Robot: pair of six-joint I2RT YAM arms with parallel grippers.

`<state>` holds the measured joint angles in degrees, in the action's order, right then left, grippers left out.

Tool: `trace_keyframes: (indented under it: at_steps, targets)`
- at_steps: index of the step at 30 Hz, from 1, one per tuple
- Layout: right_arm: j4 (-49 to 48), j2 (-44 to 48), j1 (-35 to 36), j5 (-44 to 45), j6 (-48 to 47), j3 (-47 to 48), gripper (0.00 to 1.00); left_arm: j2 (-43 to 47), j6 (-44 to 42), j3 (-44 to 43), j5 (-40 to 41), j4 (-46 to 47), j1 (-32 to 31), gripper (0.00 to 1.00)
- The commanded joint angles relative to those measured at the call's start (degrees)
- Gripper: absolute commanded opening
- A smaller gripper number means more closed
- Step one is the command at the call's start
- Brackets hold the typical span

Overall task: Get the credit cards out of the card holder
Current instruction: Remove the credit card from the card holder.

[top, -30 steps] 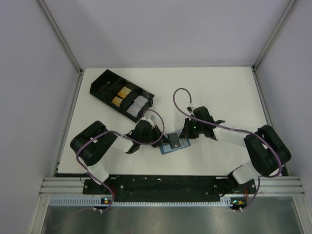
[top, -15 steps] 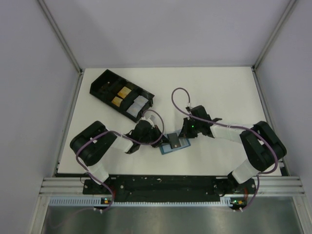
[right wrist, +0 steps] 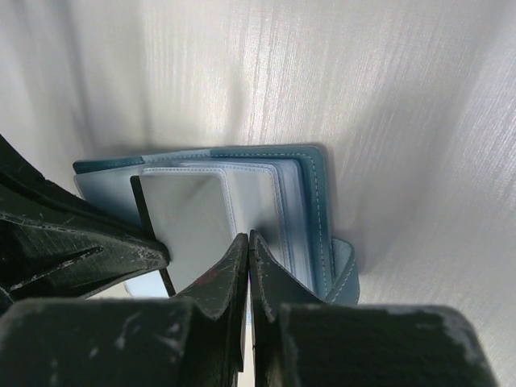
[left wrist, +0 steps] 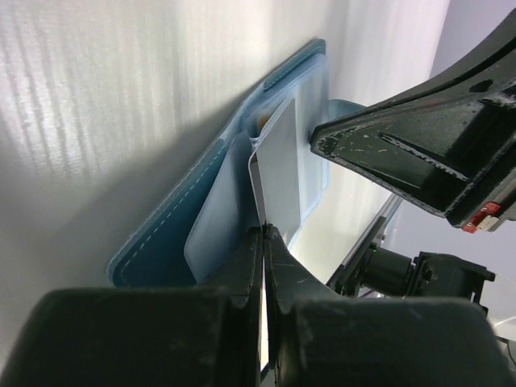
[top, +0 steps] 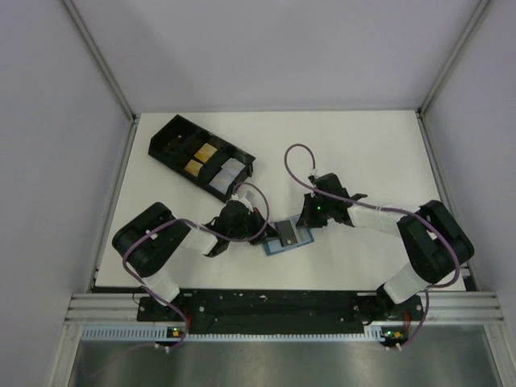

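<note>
Card extraction: left tool (left wrist: 263, 235) gripping card (left wrist: 278, 165), part way out of card holder (top: 288, 239)

Card holder is lying open on the worktop (top: 379, 153), centre of the top view, between the two tools. The black tray (top: 201, 158) is sitting well apart at upper left. Left tool's jaws are clamping the near edge of a pale card, whose far end is sitting inside a sleeve of the holder. Right tool (right wrist: 248, 240) is showing jaws pressed together, tips touching the clear inner sleeves just beside the card. Can't tell if it's pinching a sleeve or only pinning the holder down.

Reading this as the pull-out step on one card, not finished. Next move is calling for a straight draw along the sleeve's axis, with the right tool bracing the holder so it isn't dragging along, then setting the card down clear of the holder. Can't tell how many other cards are sitting in the sleeves.
</note>
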<state>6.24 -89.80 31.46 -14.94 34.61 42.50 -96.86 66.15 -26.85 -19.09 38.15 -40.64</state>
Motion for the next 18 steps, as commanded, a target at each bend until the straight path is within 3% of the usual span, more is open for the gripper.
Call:
trace_keyframes:
  at_steps: [1, 7, 18]
  targets:
    - [1.5, 2.5, 0.0, 1.2, -1.8, -1.7, 0.00, 0.4, 0.0, 0.8, -2.2, 4.8, 0.5, 0.00]
    - [-0.9, 6.5, -0.2, -0.4, -3.3, -0.6, 0.00, -0.3, -0.9, -2.1, -2.4, 3.4, 0.6, 0.00]
    - [-7.4, 2.2, -0.2, -6.6, -2.6, -0.6, 0.00, -3.4, -0.5, -3.5, -2.5, 3.1, 0.5, 0.00]
